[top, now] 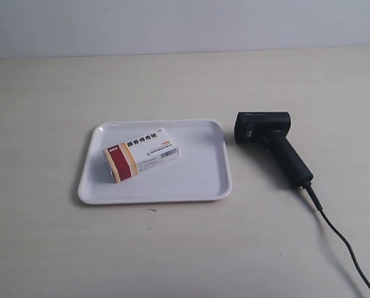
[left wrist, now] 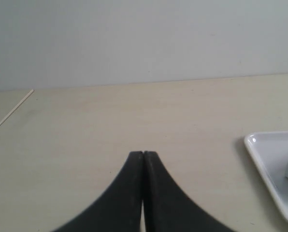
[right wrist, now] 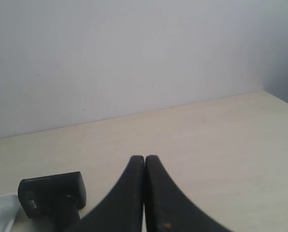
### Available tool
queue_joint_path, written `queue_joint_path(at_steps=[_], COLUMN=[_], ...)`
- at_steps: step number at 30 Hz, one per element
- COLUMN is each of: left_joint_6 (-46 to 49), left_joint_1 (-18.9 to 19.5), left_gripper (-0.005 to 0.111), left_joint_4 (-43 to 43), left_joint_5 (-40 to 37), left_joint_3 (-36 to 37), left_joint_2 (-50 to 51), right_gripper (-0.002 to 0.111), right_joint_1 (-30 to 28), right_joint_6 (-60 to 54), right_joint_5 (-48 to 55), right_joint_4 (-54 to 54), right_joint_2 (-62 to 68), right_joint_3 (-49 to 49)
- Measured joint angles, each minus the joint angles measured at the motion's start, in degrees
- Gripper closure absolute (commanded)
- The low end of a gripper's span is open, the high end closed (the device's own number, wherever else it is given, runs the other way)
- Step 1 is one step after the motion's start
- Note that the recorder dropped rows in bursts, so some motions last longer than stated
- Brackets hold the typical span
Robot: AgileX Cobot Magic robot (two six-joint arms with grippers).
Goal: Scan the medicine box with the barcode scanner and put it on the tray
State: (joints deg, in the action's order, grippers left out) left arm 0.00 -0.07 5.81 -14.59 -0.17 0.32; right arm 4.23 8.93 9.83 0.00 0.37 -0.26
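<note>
Left gripper: fingers pressed together, empty, kept clear of the tray.
Right gripper: fingers pressed together, empty, near the scanner.
Medicine box: laid flat inside the tray, seemingly already delivered.
Barcode scanner: laid on the surface just beside the tray, cable trailing.

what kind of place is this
Probably a lab test bench staged as a pharmacy checkout: a bare pale table against a blank wall, holding only a scanner, a tray and a medicine box.
</note>
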Motion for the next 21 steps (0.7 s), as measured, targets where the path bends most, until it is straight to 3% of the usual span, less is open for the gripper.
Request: queue_joint_path(at_steps=[21], left_joint_6=[0.0], left_joint_1=[0.0], left_gripper=[0.106], left_joint_4=[0.0], left_joint_5=[0.0], left_joint_3=[0.0], left_joint_2=[0.0], right_gripper=[0.108], right_joint_1=[0.0], right_joint_6=[0.0], right_joint_5=[0.1], right_joint_4=[0.0], right_joint_2=[0.0], right_joint_3=[0.0])
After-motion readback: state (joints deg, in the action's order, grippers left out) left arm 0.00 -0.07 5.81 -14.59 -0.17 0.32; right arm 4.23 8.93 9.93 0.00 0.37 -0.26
